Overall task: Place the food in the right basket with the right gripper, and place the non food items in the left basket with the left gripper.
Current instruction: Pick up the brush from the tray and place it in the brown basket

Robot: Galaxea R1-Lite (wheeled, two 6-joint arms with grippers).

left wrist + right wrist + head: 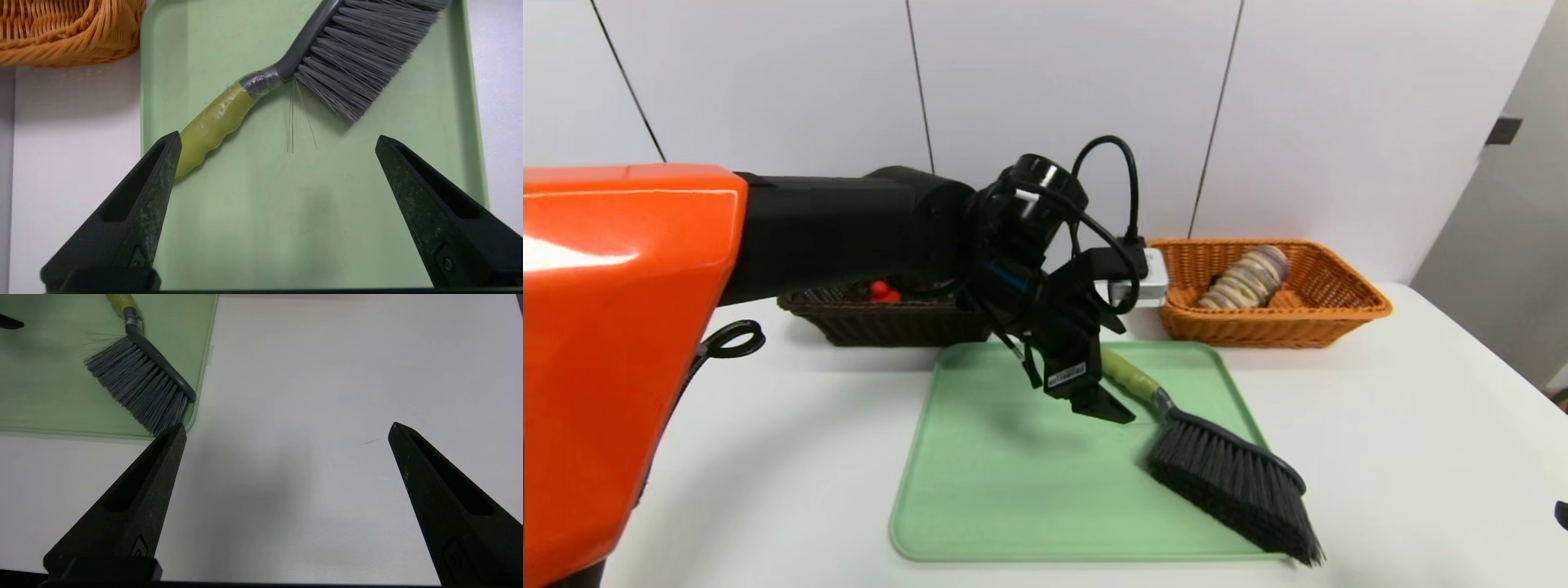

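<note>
While our left gripper (278, 143) hangs over the green tray (980, 523) with its jaws spread wide and nothing between them, the brush (1217, 465) lies on that tray just beneath and beside it. From the left wrist view, we see the olive-green handle (212, 126) running toward one black fingertip (163, 163), which hides the handle's end, so we cannot tell whether they touch. The dark bristles (359, 61) fan out on the far side of the handle, and a few loose strands trail onto the tray. In the head view the brush lies slantwise, handle toward the baskets, and its bristle head reaches the near right corner of the tray.

Our right gripper (286, 433) hovers over the bare white table (1421, 457) to the right of the tray, jaws also wide apart and holding nothing; only a sliver of it shows at the right edge of the head view.

At the back of the table, the orange basket (1339, 318) stands on our right with the striped beige roll (1250, 279) lying inside it. The dark brown basket (882, 322) stands on our left, partly hidden behind our left arm, and the small red toy (882, 291) shows inside it. The two baskets are well apart, both beyond the tray's far edge.
</note>
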